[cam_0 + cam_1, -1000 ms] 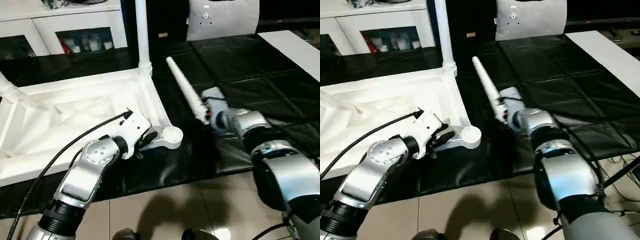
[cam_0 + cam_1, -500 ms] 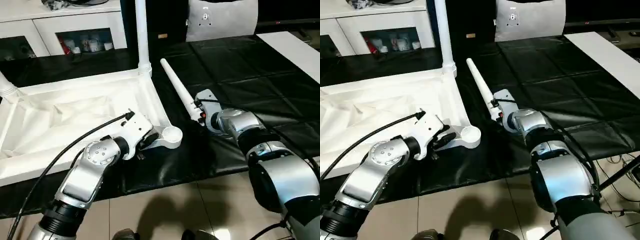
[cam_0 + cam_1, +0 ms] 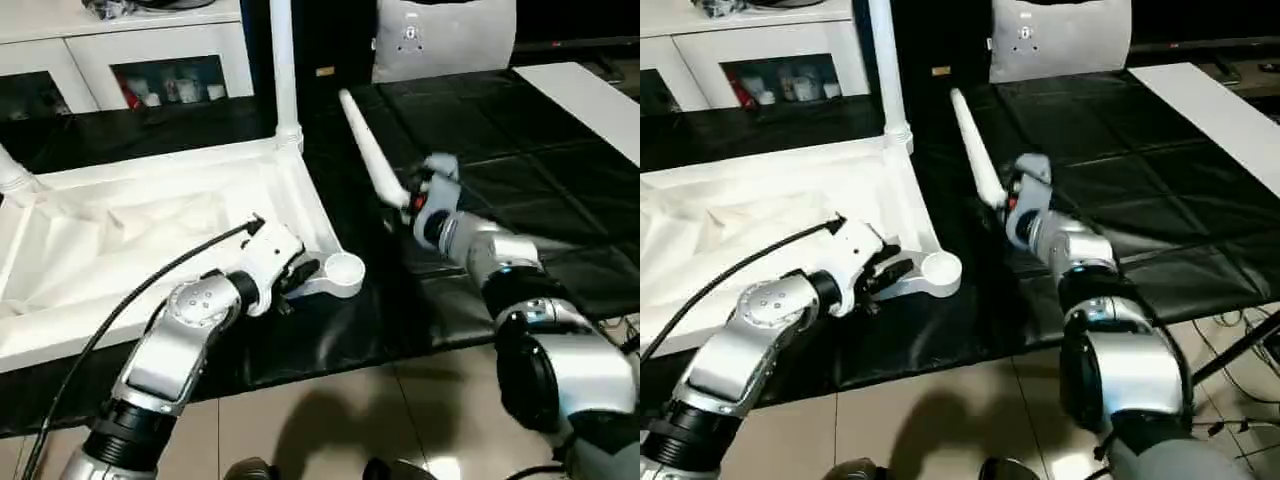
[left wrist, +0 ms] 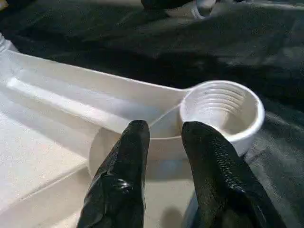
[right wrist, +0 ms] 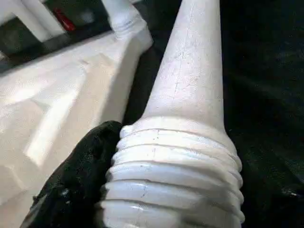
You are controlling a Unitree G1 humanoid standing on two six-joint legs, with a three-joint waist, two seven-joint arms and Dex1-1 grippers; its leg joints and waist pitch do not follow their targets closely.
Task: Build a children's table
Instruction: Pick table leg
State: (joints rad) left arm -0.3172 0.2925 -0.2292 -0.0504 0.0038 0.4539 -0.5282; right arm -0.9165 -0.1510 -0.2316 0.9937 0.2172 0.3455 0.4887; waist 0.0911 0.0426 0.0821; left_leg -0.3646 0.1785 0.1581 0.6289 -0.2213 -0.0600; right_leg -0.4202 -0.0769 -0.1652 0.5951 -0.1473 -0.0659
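Black quilted matting (image 3: 520, 150) is covering the work table, with a white cabinet (image 3: 130, 55) standing along the far wall. On the matting, the children's table top (image 3: 150, 250) is lying upside down, its ribbed underside facing up. One leg (image 3: 283, 70) is already standing upright in the far corner socket. The near corner socket (image 3: 343, 270) is sitting empty, its inner thread showing.

The left gripper (image 4: 164, 142) is at the table's rim just beside that empty socket, its black fingers (image 4: 128, 161) apart and gripping nothing. Its silver forearm is reaching in low from the near left.

The right gripper (image 3: 418, 195) is holding a loose leg (image 3: 372, 155) by its threaded thick end, fingers closed around it. That arm is reaching forward, and the leg is slanting up and away, its thin tip pointing toward the cabinet.

To do this step well, the leg probably needs swinging upright, threaded end down, then centring squarely over the empty socket before turning. The left gripper should be bracing the top so it is not sliding.
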